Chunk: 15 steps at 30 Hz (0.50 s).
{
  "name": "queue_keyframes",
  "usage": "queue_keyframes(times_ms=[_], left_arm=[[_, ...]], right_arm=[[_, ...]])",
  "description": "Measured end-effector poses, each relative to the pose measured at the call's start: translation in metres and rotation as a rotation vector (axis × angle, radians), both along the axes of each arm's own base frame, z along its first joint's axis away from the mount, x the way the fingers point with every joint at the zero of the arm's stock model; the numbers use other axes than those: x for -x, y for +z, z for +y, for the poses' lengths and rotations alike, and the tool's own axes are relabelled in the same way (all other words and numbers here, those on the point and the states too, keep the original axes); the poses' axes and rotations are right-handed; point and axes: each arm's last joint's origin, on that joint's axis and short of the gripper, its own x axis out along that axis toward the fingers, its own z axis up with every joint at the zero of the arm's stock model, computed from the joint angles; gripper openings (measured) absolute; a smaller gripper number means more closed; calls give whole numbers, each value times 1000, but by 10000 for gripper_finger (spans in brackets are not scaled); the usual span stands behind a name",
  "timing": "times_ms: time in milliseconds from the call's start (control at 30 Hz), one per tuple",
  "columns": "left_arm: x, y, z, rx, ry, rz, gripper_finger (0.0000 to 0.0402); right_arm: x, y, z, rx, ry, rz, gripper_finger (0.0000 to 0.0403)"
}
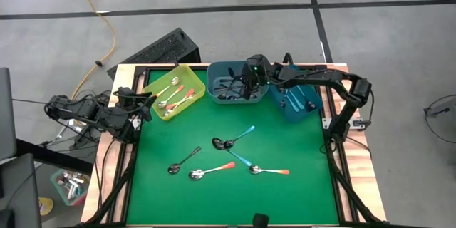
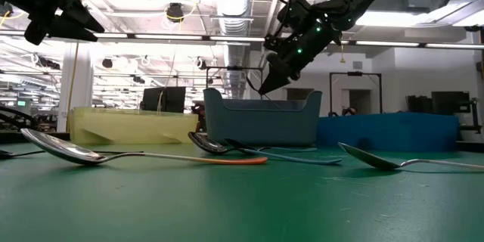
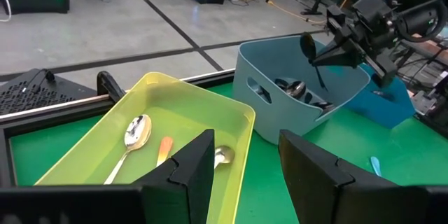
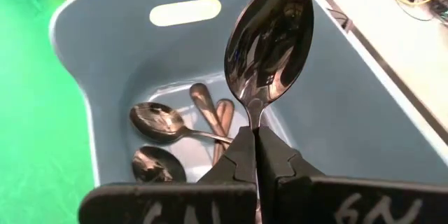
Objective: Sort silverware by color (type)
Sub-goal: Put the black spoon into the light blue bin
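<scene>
Silverware sort partly done. Right gripper (image 4: pixel 255 155) is pinching a dark metal spoon (image 4: pixel 269 38) by its handle, bowl up, over the grey-blue bin (image 1: pixel 216 80), which already holds several plain metal spoons (image 4: pixel 157 120). Yellow bin (image 1: pixel 152 80) holds orange-handled spoons (image 1: pixel 179 97); the blue bin (image 1: pixel 311 109) has at least one item, type unclear. Left gripper (image 3: pixel 245 164) waits with fingers spread beside the yellow bin. Five spoons remain on the green mat (image 1: pixel 299 199): orange-handled (image 1: pixel 211 171), teal-handled (image 1: pixel 241 135), plain metal (image 1: pixel 184 161).
</scene>
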Motion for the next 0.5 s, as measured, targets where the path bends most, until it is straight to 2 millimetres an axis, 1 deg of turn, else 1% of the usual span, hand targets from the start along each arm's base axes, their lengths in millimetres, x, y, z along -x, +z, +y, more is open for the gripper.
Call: queue_keyframes(times_ms=[167, 367, 500], left_arm=[[0, 0, 0, -2, 2, 0, 143], [0, 0, 0, 0, 1, 0, 143], [0, 0, 0, 6, 0, -4, 143]], right_arm=[[0, -1, -2, 28, 18, 12, 5], [-8, -21, -3, -23, 35, 22, 5], [-11, -20, 1, -7, 57, 24, 5]])
